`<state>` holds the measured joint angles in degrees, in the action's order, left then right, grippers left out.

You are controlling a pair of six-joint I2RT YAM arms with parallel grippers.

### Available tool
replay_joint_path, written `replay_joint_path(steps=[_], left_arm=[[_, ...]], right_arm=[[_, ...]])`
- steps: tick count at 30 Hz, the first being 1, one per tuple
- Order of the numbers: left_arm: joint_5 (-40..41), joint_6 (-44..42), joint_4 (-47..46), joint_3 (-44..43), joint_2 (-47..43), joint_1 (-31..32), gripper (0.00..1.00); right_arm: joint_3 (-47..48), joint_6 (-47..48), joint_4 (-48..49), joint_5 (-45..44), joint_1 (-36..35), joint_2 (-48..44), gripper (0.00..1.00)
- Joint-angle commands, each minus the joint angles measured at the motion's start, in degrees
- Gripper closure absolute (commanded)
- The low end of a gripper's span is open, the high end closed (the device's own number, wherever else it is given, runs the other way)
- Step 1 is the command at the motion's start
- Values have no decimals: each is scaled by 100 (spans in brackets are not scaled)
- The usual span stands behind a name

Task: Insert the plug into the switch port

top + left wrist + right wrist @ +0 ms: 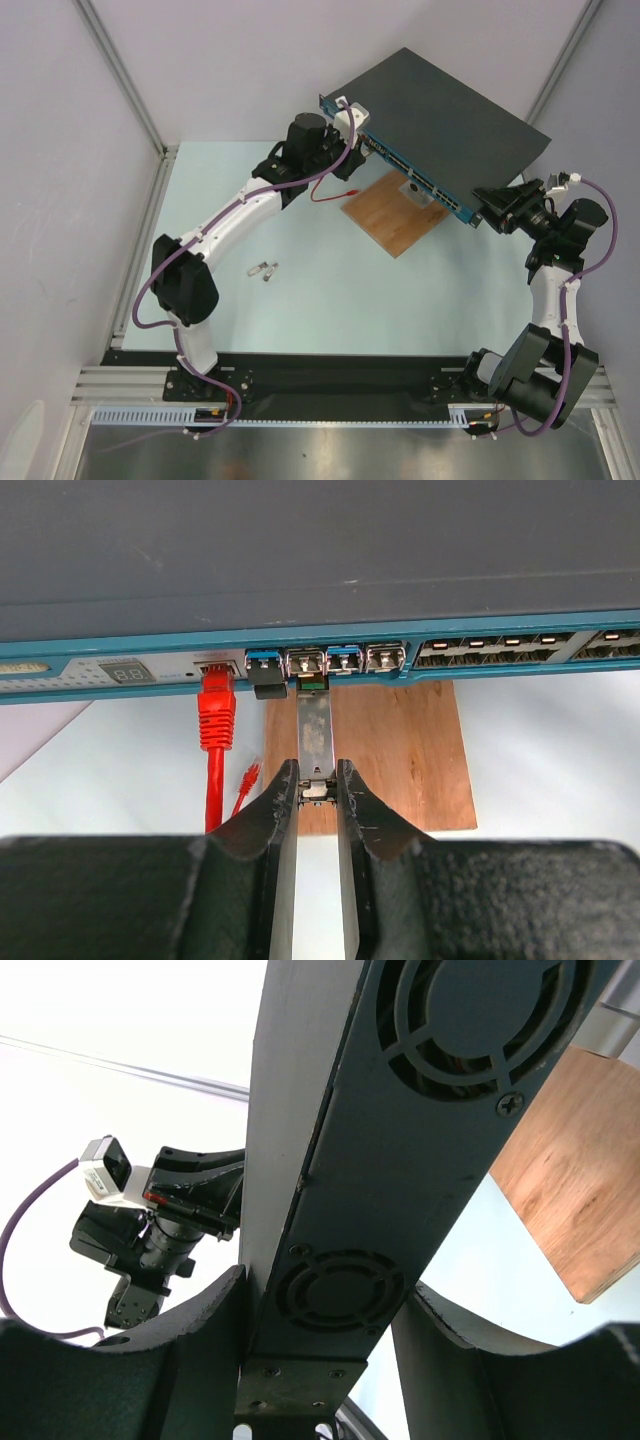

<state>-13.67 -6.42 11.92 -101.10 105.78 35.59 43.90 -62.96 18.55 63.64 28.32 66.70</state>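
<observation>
Operator: What's on view, biggest first?

Spotter: Your pale blue-green bench (400,310) carries the switch (440,110), a large flat dark grey-black rectangular metal box with a long blue front edge lined with ports. It lies askew at the far right. A brown rectangular wooden board (395,212) reaches out from beneath that front edge.

Operator: And my right pincer?

Spotter: Your right pincer (320,1295) is pressed onto the switch's end panel (the one with the round fan grilles), one finger on each broad face.

Operator: The left one?

Spotter: Your left pincer (317,795) is pinching the rear end of the plug (316,730), a slim silver metal module. The plug's front tip sits at the mouth of the second port in a group of four, towards the left end of the blue edge. How deep it sits, I cannot tell.

Operator: Anything smaller?

Spotter: A red cable (215,720) is plugged in just left of that group. Two small silver modules (265,270) lie together on your bench, well apart from the switch.
</observation>
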Motion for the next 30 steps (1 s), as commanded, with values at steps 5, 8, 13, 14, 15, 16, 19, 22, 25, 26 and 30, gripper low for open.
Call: replay_joint_path(steps=[5,8,13,14,15,16,19,22,25,26,30], left_arm=[[14,123,-296,-367,40,-26,100],[5,149,-305,-375,31,-17,100],[-83,211,-340,-410,92,-26,100],[-83,228,-348,-419,101,-26,100],[-83,228,-357,-419,92,-26,100],[-83,246,-357,-428,101,-26,100],[-153,272,-366,-437,92,-17,99],[-215,290,-366,-402,40,-17,100],[-259,246,-331,-279,-31,-26,100],[-259,220,-287,-253,-39,-26,100],[-232,132,-444,10,-171,-26,100]], right_arm=[[66,724,360,-176,-204,-78,100],[75,724,360,-176,-221,-69,100],[84,759,352,-185,-230,-69,100],[84,750,343,-185,-239,-69,100],[75,759,343,-185,-247,-69,100],[84,776,308,-185,-239,-78,100],[84,803,290,-185,-248,-52,100],[110,803,299,-194,-248,-43,100],[136,803,299,-185,-256,-43,100],[145,794,299,-194,-256,-34,100],[128,776,299,-220,-248,-60,100]])
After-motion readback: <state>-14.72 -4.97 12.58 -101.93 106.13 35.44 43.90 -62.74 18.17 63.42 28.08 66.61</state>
